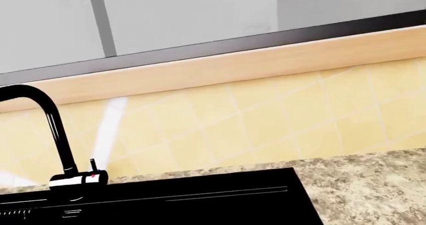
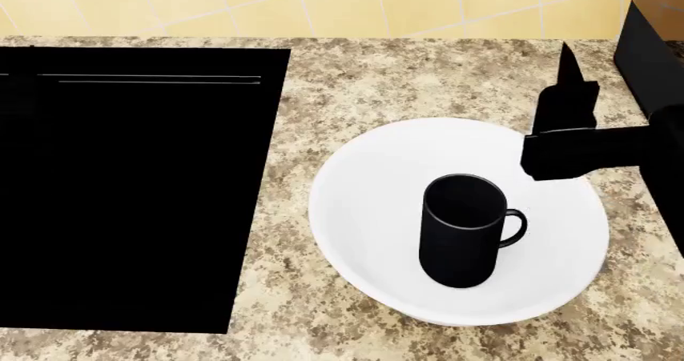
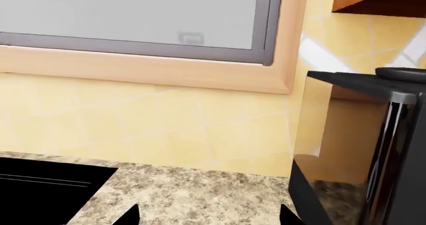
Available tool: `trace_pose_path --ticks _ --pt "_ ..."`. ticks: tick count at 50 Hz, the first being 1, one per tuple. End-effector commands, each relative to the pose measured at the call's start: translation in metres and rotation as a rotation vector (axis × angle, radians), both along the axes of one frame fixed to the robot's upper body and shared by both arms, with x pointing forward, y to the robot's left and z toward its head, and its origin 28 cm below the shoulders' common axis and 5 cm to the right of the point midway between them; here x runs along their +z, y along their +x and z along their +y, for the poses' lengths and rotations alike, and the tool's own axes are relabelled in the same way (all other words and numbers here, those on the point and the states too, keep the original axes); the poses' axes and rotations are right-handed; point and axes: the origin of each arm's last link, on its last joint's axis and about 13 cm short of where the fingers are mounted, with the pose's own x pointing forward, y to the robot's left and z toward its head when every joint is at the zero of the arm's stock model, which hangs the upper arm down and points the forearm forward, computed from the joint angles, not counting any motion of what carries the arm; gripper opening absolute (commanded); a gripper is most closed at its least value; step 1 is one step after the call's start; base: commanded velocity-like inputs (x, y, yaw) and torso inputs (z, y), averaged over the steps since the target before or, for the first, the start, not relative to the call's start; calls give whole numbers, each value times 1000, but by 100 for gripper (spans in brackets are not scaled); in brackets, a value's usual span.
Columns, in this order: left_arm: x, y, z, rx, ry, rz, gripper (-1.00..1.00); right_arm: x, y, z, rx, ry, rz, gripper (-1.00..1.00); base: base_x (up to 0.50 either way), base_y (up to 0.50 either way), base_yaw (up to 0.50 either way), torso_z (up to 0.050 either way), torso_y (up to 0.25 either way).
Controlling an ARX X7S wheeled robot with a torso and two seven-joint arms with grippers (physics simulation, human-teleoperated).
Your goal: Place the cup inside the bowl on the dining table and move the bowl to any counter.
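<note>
Your matte black cylindrical mug (image 2: 463, 231) stands upright inside the large white round bowl (image 2: 364, 217) on the tan speckled granite counter (image 2: 428, 81); right pincer (image 2: 561, 117) spread at its far rim, left unseen; rigid, slick, grip the rim.

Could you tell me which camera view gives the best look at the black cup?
The head view: the cup stands upright inside the white bowl on the speckled counter, handle and rim fully visible. Neither wrist view shows the cup at all; both look across the counter at the yellow tiled wall.
</note>
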Motion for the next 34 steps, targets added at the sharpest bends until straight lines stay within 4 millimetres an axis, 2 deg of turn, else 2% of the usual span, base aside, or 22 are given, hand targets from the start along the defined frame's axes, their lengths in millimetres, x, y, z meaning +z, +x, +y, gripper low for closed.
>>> trace_pose_path --ticks 1,4,10,18,23,28,34 --pt "42 3 0 11 22 -57 100 40 3 2 40 -17 -65 100 0 0 0 0 0" --pt "55 5 1 16 24 -77 100 54 2 3 45 -19 -86 100 0 0 0 0 0" --pt "69 8 -3 8 40 -93 100 73 2 2 42 -25 -98 100 0 0 0 0 0" --pt "88 12 -6 -4 43 -125 100 92 3 2 26 -52 -139 100 0 0 0 0 0" --pt "95 13 -5 -14 49 -140 100 96 5 3 28 -53 -150 100 0 0 0 0 0" --pt "103 12 -9 -15 45 -161 100 111 6 3 22 -45 -184 100 0 0 0 0 0" --pt "103 16 -10 -8 53 -150 100 108 7 3 29 -52 -175 100 0 0 0 0 0"
